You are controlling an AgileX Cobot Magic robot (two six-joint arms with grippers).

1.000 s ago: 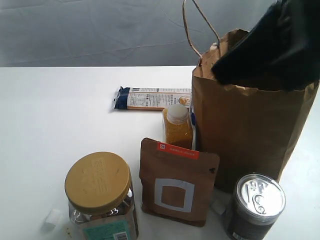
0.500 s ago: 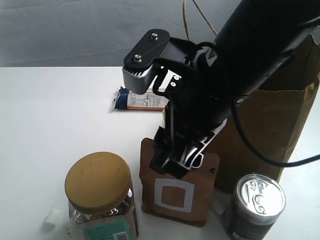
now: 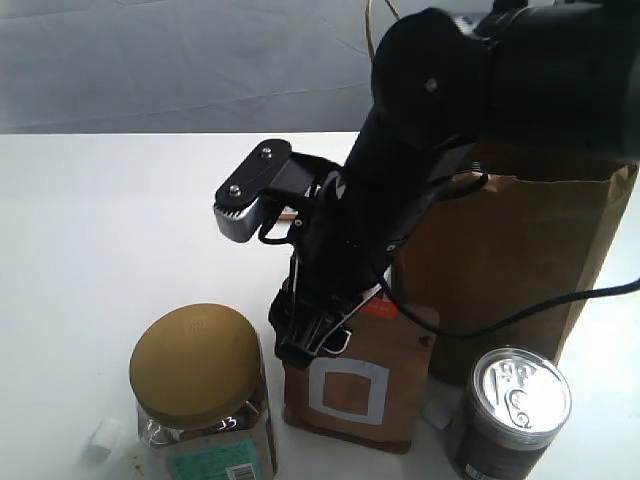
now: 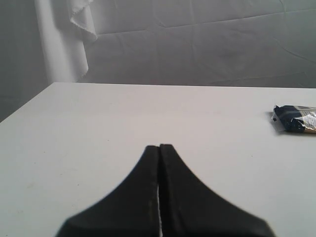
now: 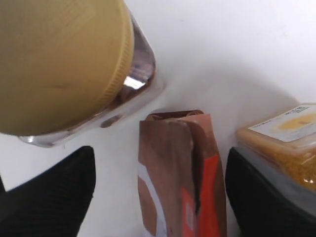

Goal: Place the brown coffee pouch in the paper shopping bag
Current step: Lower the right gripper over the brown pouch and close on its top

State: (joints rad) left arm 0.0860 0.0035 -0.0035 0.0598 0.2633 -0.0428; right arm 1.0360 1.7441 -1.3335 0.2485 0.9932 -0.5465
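Observation:
The brown coffee pouch stands upright at the table's front, its orange-red strip mostly covered by the arm. My right gripper hangs over the pouch's top left edge. In the right wrist view the pouch is between the two wide-apart black fingers, and neither touches it; the right gripper is open. The tall paper shopping bag stands just behind and to the right of the pouch. My left gripper is shut and empty over bare white table, out of the exterior view.
A jar with a yellow lid stands close to the left of the pouch. A tin can is at its right. An orange bottle sits beside one finger. A blue-and-white packet lies further back. A small white piece lies front left.
The right arm has swung away from above the bag, down and leftward. Its open gripper now straddles the pouch's top. The pouch has not moved.

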